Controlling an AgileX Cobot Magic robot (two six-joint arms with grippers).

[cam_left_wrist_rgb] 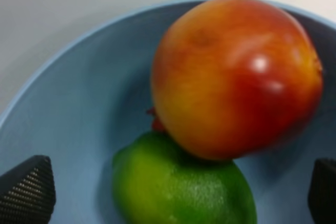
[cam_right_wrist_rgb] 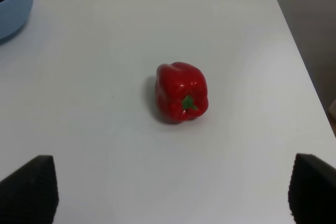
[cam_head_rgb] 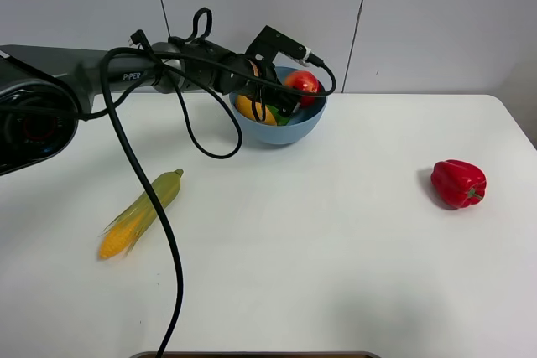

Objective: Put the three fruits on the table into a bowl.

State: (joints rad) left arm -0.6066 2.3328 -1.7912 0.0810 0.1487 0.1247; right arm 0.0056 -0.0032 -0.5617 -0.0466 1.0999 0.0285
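Observation:
The light-blue bowl (cam_head_rgb: 289,132) stands at the back of the white table (cam_head_rgb: 319,257). In it lie the red apple (cam_head_rgb: 304,83), the yellow-orange mango (cam_head_rgb: 250,108) and, partly hidden, the green lime (cam_head_rgb: 283,120). My left gripper (cam_head_rgb: 281,100) hangs over the bowl, open and empty. In the left wrist view the left gripper (cam_left_wrist_rgb: 173,192) has its jaws wide apart around the lime (cam_left_wrist_rgb: 178,182), with the apple (cam_left_wrist_rgb: 236,77) resting on the lime inside the bowl (cam_left_wrist_rgb: 79,103). My right gripper (cam_right_wrist_rgb: 170,192) is open and empty above the table; it does not show in the exterior view.
A corn cob (cam_head_rgb: 141,211) in a green husk lies at the left of the table. A red bell pepper (cam_head_rgb: 458,183) lies at the right, also in the right wrist view (cam_right_wrist_rgb: 181,93). The left arm's black cable (cam_head_rgb: 159,224) hangs across the table's left half.

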